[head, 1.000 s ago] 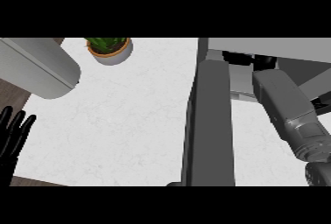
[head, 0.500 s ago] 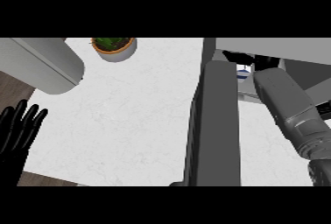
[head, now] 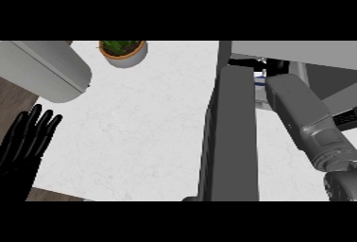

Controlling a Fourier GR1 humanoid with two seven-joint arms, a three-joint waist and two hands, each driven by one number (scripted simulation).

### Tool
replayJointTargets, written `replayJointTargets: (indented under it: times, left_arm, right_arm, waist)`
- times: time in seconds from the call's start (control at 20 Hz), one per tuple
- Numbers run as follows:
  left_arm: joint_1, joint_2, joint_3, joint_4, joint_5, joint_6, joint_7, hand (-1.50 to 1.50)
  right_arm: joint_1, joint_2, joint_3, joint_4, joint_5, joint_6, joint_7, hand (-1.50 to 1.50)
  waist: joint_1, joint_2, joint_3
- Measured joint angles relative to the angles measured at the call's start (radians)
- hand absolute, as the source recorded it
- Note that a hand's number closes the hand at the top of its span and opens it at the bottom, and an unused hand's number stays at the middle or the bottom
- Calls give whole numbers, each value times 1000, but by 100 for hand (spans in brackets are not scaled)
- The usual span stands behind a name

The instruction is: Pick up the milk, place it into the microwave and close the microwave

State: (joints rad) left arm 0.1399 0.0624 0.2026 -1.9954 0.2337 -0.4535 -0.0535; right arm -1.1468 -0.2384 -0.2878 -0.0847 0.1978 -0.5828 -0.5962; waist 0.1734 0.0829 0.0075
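Right forearm (head: 307, 123) has shifted left at the microwave's opening past the open door (head: 230, 142), its hand (head: 277, 66) mostly hidden so can't tell the fingers, milk (head: 259, 81) sitting right by it inside, while the left hand (head: 26, 142) rests open at the surface (head: 146, 123) edge.

The light is even and bright, with no source I can place. The counter (head: 140, 132) beside my left hand (head: 24, 142) reads nearly white without glare. My hand itself is so black that its surface shows almost no shading. Beyond my right forearm (head: 307, 118) the microwave's (head: 279, 66) opening falls into deep shadow. Shadows elsewhere are faint; edges look undistorted.
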Motion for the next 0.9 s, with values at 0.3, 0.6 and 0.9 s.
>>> replayJointTargets:
  times: [0.3,0.6,0.9]
  left_arm:
    - [0,-11,-25,-1,-29,4,-4,-150]
    - [9,-29,-54,-7,-60,11,-6,-150]
    - [12,-49,-90,-12,-90,20,-6,-150]
  right_arm:
    - [23,7,-16,2,-15,36,-18,-150]
    - [50,-5,-24,0,-20,53,-41,-150]
    - [80,-32,-34,-2,-27,115,-69,-150]
  waist:
    - [-9,-6,-1]
    - [-21,-12,-1]
    - [-35,-17,-1]
